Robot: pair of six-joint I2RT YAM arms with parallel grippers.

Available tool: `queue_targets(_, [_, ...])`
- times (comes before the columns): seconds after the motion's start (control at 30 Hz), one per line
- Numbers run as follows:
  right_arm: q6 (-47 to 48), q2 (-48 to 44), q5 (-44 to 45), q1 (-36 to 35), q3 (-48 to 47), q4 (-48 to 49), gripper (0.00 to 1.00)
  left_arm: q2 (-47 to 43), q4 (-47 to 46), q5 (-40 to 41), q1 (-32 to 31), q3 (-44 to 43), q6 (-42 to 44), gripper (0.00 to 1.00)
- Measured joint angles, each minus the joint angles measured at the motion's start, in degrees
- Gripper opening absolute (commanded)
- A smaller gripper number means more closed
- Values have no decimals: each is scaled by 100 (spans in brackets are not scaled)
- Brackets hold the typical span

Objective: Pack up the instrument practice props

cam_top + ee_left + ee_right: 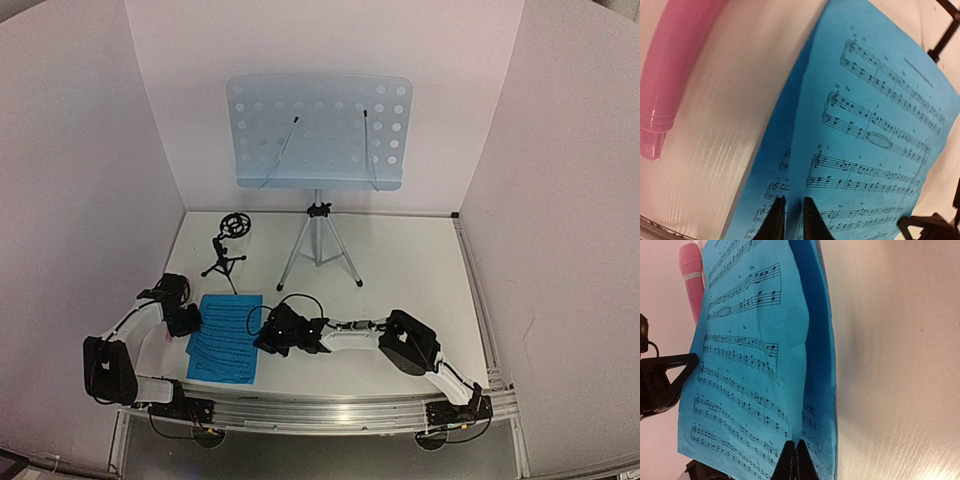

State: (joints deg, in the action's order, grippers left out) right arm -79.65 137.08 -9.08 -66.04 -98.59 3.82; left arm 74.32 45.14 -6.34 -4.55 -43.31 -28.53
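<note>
Lying on table: two blue sheet-music pages [226, 338] are sitting stacked at 8 o'clock of the white table [410, 270]; the upper blue page [880, 115] is overlapping the lower blue page [775, 165], bowing up along its side edges and casting a shadow on the one beneath
Left gripper: the left gripper [792, 210] is reaching in from 9 o'clock of the pages; its jaws are standing a narrow slit apart, with the edge of the upper blue page running down into the slit
Right gripper: the right gripper [795, 452] is coming in from 3 o'clock of the pages; its jaws are pressing together on the edge of the upper blue page
Microphone: one pink toy microphone [675, 65] is lying flat on the table at 9 o'clock of the pages, a strip of bare table showing between them; it is sitting well apart from the ring holder [236, 225]
Mic stand: one small black tripod mic stand [225, 258] is standing upright at 10 o'clock of the table, just past the far edge of the pages; the ring holder is topping it
Music stand: one pale perforated music stand [318, 130] is standing on its silver tripod [318, 250] at 12 o'clock, by the back wall [180, 60]; two thin black wires [283, 150] are lying across its face
Count: two pages; one microphone; one mic stand; one music stand; two grippers
</note>
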Motion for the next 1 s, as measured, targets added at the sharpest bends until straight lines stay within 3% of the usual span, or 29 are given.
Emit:
queue_targets(0.23, [-70, 74, -55, 2, 13, -12, 0, 0, -19, 195, 1, -4, -2, 44])
queue_targets(0.73, [-237, 303, -213, 1, -70, 10, 0, 0, -18, 257, 2, -7, 10, 50])
queue_targets(0.87, [-230, 328, -204, 0, -112, 28, 0, 0, -18, 265, 2, -7, 3, 65])
queue_targets(1.0, [-319, 316, -146, 0, 5, 166, 0, 0, -19, 264, 2, -4, 9, 74])
